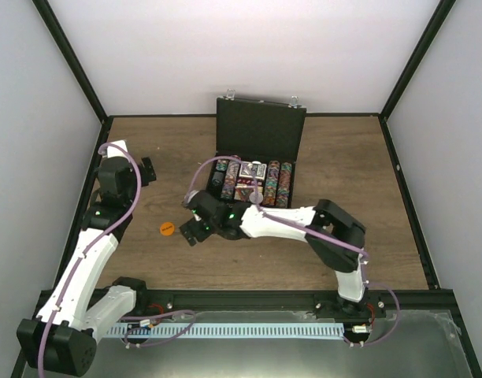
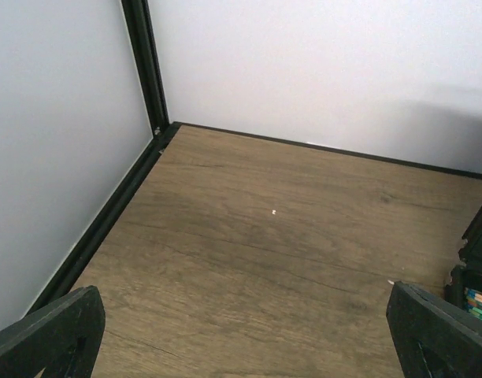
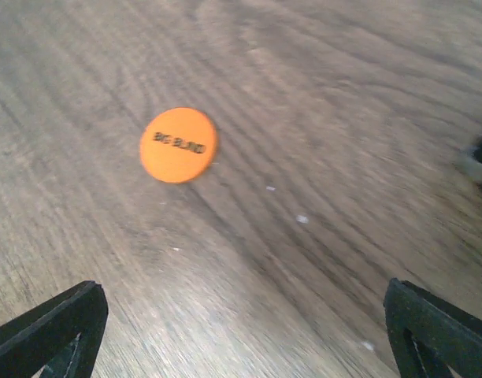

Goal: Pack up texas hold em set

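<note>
The black hinged case (image 1: 261, 126) of the hold'em set sits open at the 12 o'clock side of the wooden tabletop (image 1: 359, 197), its lid standing upright against the far wall. Its tray faces the arms, and the rows of multicoloured chips (image 1: 276, 185) in it flank a middle pocket holding decks of playing cards. An orange disc (image 1: 167, 229) lies flat on the tabletop outside the case, at about 8 o'clock from the tray and well apart from it. The right arm reaches across from its base at 5 o'clock, and the right end effector (image 1: 189, 222) is just beside the disc, which is at its 9 o'clock. In the right wrist view the disc (image 3: 179, 145) carries the words BIG BLIND and lies at 11 o'clock from the frame's middle, ahead of the right end effector (image 3: 241, 315). Its fingers (image 3: 52, 331) are spread wide, released, with only bare wood between them and nothing touching the disc. The left end effector (image 1: 146, 172) is at 9 o'clock of the case, apart from everything. The left wrist view shows the left end effector (image 2: 241, 323) released too, its fingers (image 2: 442, 331) far apart over bare tabletop. A corner of the case (image 2: 479, 236) and a sliver of chips (image 2: 479, 303) show at 4 o'clock.
</note>
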Controlling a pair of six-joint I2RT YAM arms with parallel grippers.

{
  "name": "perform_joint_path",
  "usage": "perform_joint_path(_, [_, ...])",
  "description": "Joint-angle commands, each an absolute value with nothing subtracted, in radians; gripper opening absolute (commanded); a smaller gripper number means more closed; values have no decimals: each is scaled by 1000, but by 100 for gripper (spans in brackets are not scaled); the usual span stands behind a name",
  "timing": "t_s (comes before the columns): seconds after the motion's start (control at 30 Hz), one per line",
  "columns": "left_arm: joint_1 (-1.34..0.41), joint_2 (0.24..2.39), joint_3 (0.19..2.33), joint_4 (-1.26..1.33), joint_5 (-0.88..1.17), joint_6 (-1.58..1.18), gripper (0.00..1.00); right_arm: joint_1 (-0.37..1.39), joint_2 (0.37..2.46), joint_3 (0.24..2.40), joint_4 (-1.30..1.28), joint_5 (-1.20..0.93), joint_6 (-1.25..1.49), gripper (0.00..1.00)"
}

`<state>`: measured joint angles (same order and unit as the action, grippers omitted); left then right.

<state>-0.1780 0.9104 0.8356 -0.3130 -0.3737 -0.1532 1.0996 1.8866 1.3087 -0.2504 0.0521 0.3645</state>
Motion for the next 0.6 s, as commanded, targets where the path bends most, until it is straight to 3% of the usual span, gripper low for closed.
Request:
perform_joint_path(0.0, [-171, 886, 836, -301, -404, -165, 100, 1138, 1981, 1394, -142, 45, 226, 98])
perform_joint_path(0.2, [-171, 897, 837, -298, -373, -156, 100, 1153, 2147, 1567, -216, 18, 184, 94])
perform_joint_path(0.57, [-172, 907, 840, -299, -359, -156, 100, 1176, 2286, 1689, -233, 4, 59, 83])
